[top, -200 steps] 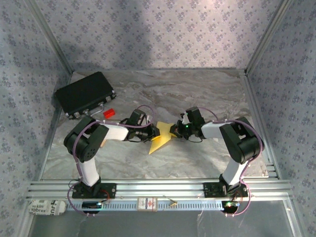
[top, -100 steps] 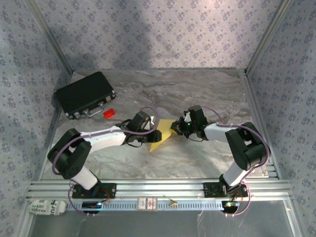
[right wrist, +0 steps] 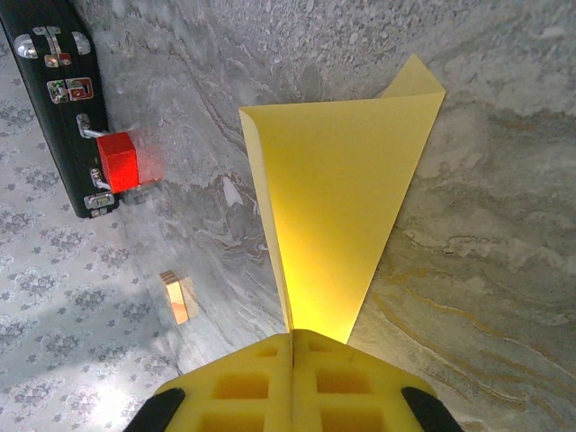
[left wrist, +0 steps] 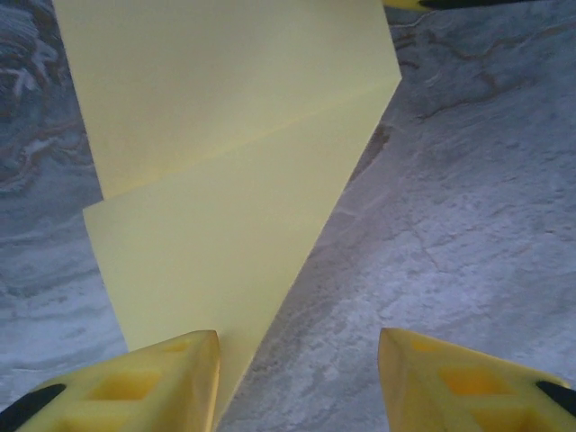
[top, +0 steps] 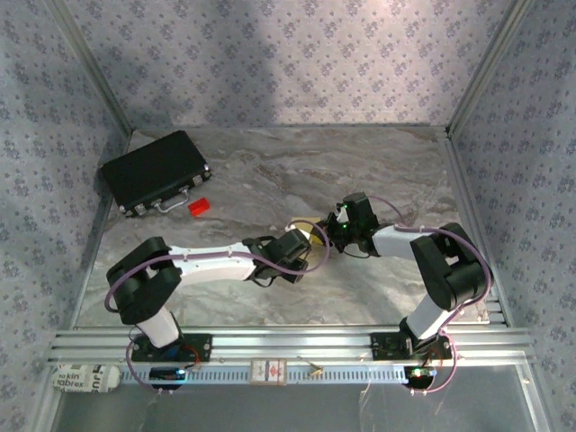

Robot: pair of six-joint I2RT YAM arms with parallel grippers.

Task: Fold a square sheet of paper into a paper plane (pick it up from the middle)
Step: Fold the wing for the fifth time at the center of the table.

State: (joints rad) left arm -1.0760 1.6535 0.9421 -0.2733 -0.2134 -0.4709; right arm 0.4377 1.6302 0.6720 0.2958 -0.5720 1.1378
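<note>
Now the left arm is reaching farther right across the desk (top: 378,162) than half a second ago, and its wrist is covering most of the yellow paper (left wrist: 225,171) in the top view, where a full yellow triangle was showing earlier. The right arm is holding the same pose as before.

The left gripper (left wrist: 297,360) is hanging just above the paper with its fingers apart. In the left wrist view, one finger (left wrist: 162,378) is sitting over the paper's near edge and the other over bare desk. A diagonal fold edge is running across the paper in that view.

The right gripper (right wrist: 292,346) is pressing its fingers together on the narrow tip of the paper, which is widening away from the gripper. The paper is lying mid-desk, between the two grippers.

Count of items:
- One yellow paper, folded.
- One black case (top: 155,171), resting at the far left corner of the desk.
- One red block (top: 199,206), sitting just beside the case's handle side; whether it is touching cannot be determined.
- Two grippers, one on each arm.
</note>
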